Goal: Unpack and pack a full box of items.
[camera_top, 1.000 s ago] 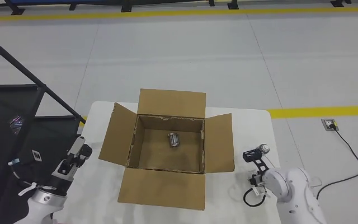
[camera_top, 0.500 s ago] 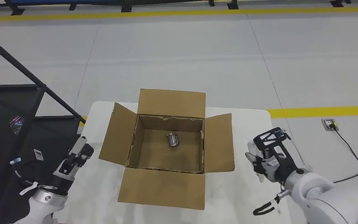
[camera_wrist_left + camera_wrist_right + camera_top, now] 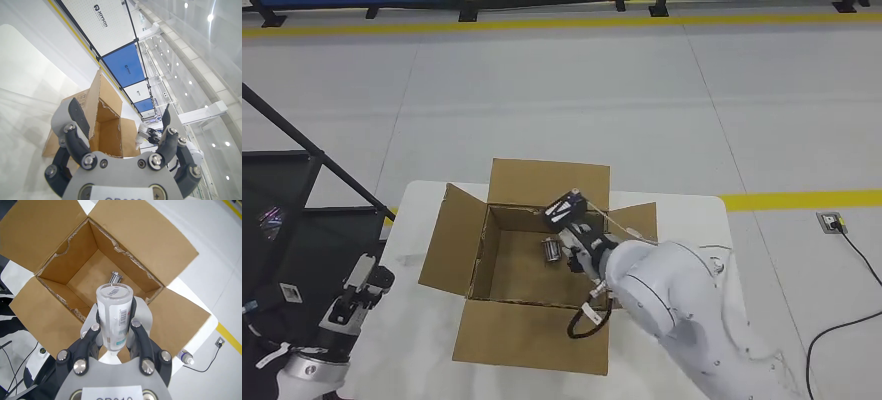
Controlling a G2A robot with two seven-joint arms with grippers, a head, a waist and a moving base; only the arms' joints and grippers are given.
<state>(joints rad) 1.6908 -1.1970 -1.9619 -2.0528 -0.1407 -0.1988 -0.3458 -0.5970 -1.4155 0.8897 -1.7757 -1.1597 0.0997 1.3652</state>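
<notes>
Two claws, both mine. Left of the box (image 3: 532, 340), well apart from its left flap, my left claw (image 3: 121, 111) hangs with its fingers spread wide and nothing between them, facing the box's outer wall. The box stands on the white table (image 3: 425, 205) with all four flaps folded outward. On the box's floor, nearer the far wall, one small metal cylinder (image 3: 115, 277) lies on its side. Above the box's open mouth, my right claw (image 3: 115, 313) is clamped on a clear bottle (image 3: 113, 294) with a white label. Its flat base points down into the box and its cap end sits back toward my wrist. Outside the box, past its right flap, a small spray bottle (image 3: 186, 357) stands upright.
</notes>
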